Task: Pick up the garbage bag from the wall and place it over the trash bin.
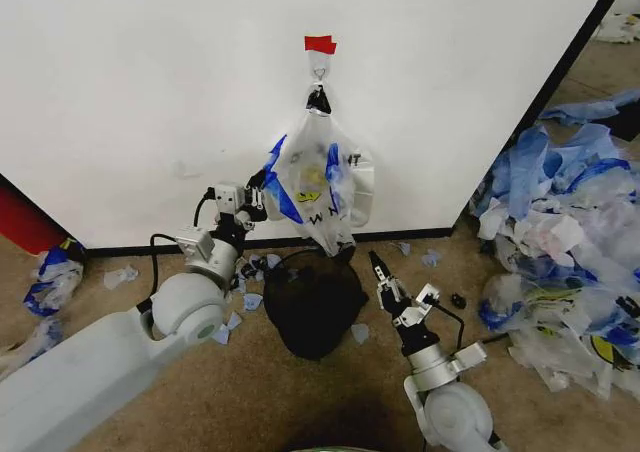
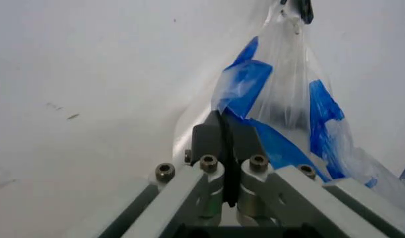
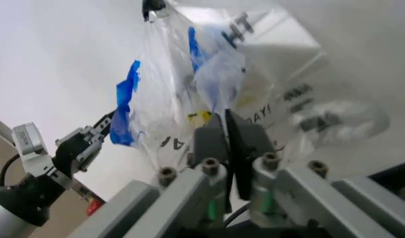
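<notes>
My left hand point(image 1: 262, 188) is pinching the garbage bag point(image 1: 312, 177), not yet unhooked from the wall point(image 1: 150, 82); next I keep hold of it while my right hand point(image 1: 378, 267) opens and reaches up to the bag.

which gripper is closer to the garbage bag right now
Left. The left gripper is at the blue edge of the garbage bag, apparently touching it. The right gripper sits lower, beside the trash bin, below the bag.

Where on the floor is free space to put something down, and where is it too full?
Free: carpet in front of the trash bin, between both arms. Crowded: the scrap pile on the right, and scattered bits along the wall base near the left gripper.
</notes>
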`<state>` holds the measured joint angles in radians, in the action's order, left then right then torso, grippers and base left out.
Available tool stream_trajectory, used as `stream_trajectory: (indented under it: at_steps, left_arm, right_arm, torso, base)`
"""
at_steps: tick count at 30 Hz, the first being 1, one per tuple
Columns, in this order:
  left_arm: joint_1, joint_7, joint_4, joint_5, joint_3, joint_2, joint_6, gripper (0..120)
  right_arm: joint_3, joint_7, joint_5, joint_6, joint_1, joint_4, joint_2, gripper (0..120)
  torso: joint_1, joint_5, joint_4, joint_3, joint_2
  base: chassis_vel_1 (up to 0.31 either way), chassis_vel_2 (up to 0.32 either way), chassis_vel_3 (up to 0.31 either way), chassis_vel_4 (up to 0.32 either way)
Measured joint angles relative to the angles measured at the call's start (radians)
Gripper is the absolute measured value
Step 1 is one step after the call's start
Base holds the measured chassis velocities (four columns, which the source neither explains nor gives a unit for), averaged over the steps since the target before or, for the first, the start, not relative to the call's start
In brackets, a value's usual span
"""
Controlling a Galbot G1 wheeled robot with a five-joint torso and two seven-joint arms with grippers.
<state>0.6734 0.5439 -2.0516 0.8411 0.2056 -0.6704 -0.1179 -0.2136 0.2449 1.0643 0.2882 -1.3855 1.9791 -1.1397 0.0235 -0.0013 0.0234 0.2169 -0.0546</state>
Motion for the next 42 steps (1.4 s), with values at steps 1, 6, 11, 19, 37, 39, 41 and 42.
stream_trajectory:
  at_steps: [1, 6, 11, 19, 37, 39, 41, 42]
  left_arm:
    - [0.002, -0.001, 0.0, 0.0, -0.003, 0.0, -0.001, 0]
    - [0.009, -0.002, 0.006, -0.002, -0.016, 0.0, -0.002, 0]
    - [0.039, -0.003, 0.005, -0.005, -0.057, 0.001, -0.003, 0]
    - [0.078, -0.013, -0.006, -0.007, -0.09, 0.027, -0.011, 0]
    - [0.116, -0.008, 0.015, -0.004, -0.124, 0.024, -0.013, 0]
    - [0.13, -0.008, 0.016, -0.005, -0.133, 0.02, -0.014, 0]
    - [0.134, -0.008, 0.016, -0.006, -0.136, 0.018, -0.015, 0]
    - [0.138, -0.009, 0.016, -0.007, -0.138, 0.017, -0.015, 0]
  right_arm:
    - [-0.015, 0.004, -0.013, 0.004, -0.01, 0.009, 0.008, 9]
    - [-0.113, 0.008, -0.017, 0.005, -0.034, 0.067, 0.071, 26]
    - [-0.209, -0.061, 0.075, -0.013, 0.054, 0.185, 0.208, 46]
    - [-0.027, -0.175, 0.269, -0.077, 0.344, 0.209, 0.377, 74]
    - [0.595, -0.248, 0.261, -0.062, 0.922, -0.201, 0.128, 100]
    - [0.6, -0.269, 0.248, -0.068, 0.932, -0.205, 0.125, 100]
    - [0.602, -0.283, 0.243, -0.073, 0.936, -0.205, 0.124, 100]
    - [0.603, -0.298, 0.236, -0.075, 0.939, -0.205, 0.122, 100]
  torso:
    - [0.0, 0.0002, 0.0, 0.0, 0.0]
    - [0.0, 0.0002, 0.0006, 0.0, 0.0]
    - [0.0, 0.0, 0.0002, 0.0, 0.0]
    - [0.0, -0.0001, -0.0001, 0.0, 0.0]
    - [0.0, -0.0001, 0.0001, 0.0, 0.0]
    - [0.0, -0.0001, 0.0006, 0.0, 0.0]
    - [0.0, 0.0, 0.0005, 0.0, 0.0]
    - [0.0, 0.0, 0.0005, 0.0, 0.0]
  base:
    - [0.0, 0.0, 0.0, 0.0]
    - [0.0, 0.0, 0.0, 0.0]
    - [0.0, 0.0, 0.0, 0.0]
    - [0.0, 0.0, 0.0, 0.0]
    - [0.0, 0.0, 0.0, 0.0]
    - [0.0, 0.0, 0.0, 0.0]
    - [0.0, 0.0, 0.0, 0.0]
    - [0.0, 0.0, 0.0, 0.0]
